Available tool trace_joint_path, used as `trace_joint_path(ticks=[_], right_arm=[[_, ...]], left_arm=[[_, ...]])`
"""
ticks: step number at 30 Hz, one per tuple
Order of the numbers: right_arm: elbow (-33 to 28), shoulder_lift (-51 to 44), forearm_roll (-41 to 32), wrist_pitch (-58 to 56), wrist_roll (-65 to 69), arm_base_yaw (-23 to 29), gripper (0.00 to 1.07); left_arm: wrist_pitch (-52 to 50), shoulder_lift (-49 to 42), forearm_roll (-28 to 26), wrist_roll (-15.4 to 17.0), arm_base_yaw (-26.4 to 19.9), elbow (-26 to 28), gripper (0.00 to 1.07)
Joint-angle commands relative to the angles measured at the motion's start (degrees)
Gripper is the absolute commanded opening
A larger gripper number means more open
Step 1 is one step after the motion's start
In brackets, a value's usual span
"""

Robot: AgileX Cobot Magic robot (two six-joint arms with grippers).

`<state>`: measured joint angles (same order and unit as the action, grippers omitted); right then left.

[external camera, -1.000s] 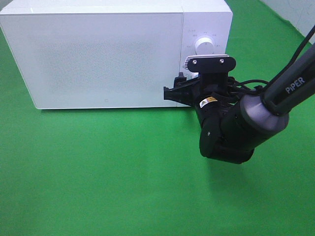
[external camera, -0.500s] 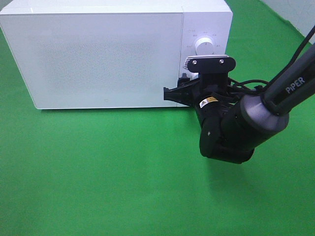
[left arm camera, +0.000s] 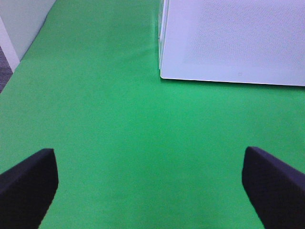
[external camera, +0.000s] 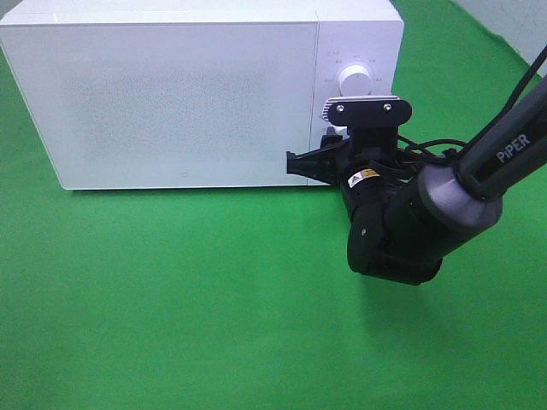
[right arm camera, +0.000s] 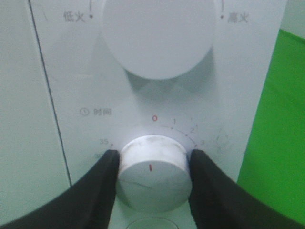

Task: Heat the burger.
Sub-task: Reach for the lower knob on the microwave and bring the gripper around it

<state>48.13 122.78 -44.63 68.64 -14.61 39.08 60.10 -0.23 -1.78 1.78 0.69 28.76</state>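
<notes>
Two-fingered right tool clamping timer dial, microwave closed

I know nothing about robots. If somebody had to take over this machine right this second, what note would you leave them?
Right gripper: shut on the lower white round timer knob of the white microwave oven.
Left gripper: open, holding nothing, above the green cloth, apart from the oven.
Burger: not in view; whether it is inside cannot be told.
Done: oven door shut, knob gripped.
Left: probably turn the knob to set a heating time; the current setting is hard to read.
</notes>
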Motion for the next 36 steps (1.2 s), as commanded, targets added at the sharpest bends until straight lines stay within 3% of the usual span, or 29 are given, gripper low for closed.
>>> trace_joint_path(ticks=[1,11,13,16,18,21,23,36], right_arm=[[0.7,0.1,2.4,4.8,0.1,-0.3,0.01],[0.7,0.0,6.0,5.8,10.0,-0.3,0.02],[0.7,-0.1,9.7,5.7,23.3,-0.3,0.02],[0.7,-0.1,10.7,5.6,27.3,-0.3,0.02],[0.7,-0.1,14.6,6.5,42.3,-0.3,0.02],[0.7,-0.1,15.4,7.0,46.2,-0.3,0.02],[0.7,-0.1,17.1,8.8,59.5,-0.3,0.02],[0.7,-0.1,17.9,9.7,87.8,-0.3,0.00]], left_arm=[[-0.5,-1.3,-0.1,-0.1,-0.1,-0.1,0.97],[-0.5,-1.3,-0.1,-0.1,-0.1,-0.1,0.97],[-0.5,-1.3,-0.1,-0.1,-0.1,-0.1,0.97],[-0.5,-1.3,-0.1,-0.1,-0.1,-0.1,0.97],[-0.5,-1.3,-0.1,-0.1,-0.1,-0.1,0.97],[-0.5,-1.3,-0.1,-0.1,-0.1,-0.1,0.97],[-0.5,-1.3,-0.1,-0.1,-0.1,-0.1,0.97],[-0.5,-1.3,-0.1,-0.1,-0.1,-0.1,0.97]])
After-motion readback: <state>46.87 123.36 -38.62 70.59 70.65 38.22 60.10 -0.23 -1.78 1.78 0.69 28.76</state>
